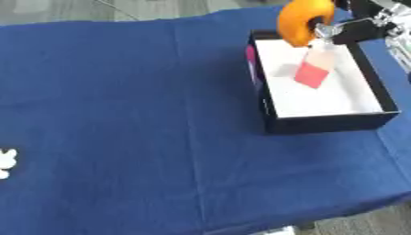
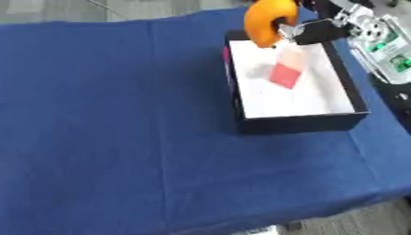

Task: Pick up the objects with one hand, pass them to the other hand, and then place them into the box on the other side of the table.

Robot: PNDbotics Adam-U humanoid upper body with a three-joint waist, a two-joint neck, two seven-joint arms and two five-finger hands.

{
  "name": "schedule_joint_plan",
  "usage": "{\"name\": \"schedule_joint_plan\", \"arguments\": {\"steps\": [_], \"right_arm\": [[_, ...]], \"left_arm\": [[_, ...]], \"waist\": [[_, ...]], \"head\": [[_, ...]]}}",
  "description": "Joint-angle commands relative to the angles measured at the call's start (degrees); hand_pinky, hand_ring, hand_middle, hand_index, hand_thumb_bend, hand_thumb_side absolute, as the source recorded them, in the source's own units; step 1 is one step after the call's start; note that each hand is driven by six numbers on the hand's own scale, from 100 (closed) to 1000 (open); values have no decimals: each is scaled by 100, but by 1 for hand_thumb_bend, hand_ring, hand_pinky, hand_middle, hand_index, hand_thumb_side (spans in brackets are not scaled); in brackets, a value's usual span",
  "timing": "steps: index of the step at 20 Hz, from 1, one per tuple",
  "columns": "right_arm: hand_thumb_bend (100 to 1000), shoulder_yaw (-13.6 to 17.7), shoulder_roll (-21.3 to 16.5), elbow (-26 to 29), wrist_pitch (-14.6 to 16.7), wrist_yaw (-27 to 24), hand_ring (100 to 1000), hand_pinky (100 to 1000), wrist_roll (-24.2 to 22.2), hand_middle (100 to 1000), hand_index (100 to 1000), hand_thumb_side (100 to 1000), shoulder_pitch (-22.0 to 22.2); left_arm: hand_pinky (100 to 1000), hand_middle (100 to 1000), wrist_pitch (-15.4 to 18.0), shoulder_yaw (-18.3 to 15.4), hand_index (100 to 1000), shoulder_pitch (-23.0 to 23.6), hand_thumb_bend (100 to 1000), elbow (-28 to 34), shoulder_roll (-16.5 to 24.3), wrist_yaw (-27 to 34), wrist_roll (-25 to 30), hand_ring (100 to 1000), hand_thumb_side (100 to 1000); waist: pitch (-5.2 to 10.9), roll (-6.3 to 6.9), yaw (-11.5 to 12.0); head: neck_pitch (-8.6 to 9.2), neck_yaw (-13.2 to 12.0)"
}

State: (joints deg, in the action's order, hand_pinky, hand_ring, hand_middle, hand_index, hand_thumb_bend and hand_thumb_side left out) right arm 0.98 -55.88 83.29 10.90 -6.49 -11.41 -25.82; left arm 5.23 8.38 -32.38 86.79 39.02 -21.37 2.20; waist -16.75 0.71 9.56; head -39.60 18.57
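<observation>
**Orange object held over the box, release pending**

Orange object (image 1: 303, 20), rounded and with a hollow or notch on its right side, is the item in transfer. Scanning from the left: the left hand (image 1: 6, 161) is out of view, and a white object lies at the lower left edge of the left eye view, well apart from the work; whether the hand's fingers are spread or curled cannot be told. The blue tablecloth (image 1: 120, 114) covers the middle of the table and carries nothing else. Further right stands the black box (image 1: 329, 123) with a white interior, in which a pink-red packet (image 1: 313, 73) with a pale upper end already lies tilted.

At the upper right, the right hand (image 2: 317, 30) enters from the corner, its fingers closed on the right side of the orange object. The object hangs above the far left corner of the box, to the hand's left, partly over the rim.

Judgement: the placing step is nearly complete. The release likely calls for a small shift toward the near side, so that the object drops inside the walls and clear of the packet.
</observation>
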Motion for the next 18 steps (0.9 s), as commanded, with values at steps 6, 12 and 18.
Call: {"name": "schedule_joint_plan", "arguments": {"steps": [6, 12, 18], "right_arm": [[347, 222, -352, -510, 560, 1055, 1000, 911, 153, 890, 879, 110, 404], [384, 305, -353, -654, 1077, 1760, 1000, 981, -76, 1000, 1000, 100, 635], [344, 476, -328, -711, 1253, 2035, 1000, 1000, -197, 1000, 1000, 100, 749]], "left_arm": [[895, 738, 87, -268, 875, 67, 247, -206, 1323, 434, 1072, 817, 563], [911, 765, 401, -367, 886, -138, 404, -829, 1739, 406, 2220, 853, 524], [919, 779, 715, -466, 898, -470, 540, -1566, 1937, 93, 2604, 873, 496]], "waist": [[52, 14, 34], [56, 15, 34], [58, 28, 30]], "head": [[126, -32], [123, -174], [106, -383]]}}
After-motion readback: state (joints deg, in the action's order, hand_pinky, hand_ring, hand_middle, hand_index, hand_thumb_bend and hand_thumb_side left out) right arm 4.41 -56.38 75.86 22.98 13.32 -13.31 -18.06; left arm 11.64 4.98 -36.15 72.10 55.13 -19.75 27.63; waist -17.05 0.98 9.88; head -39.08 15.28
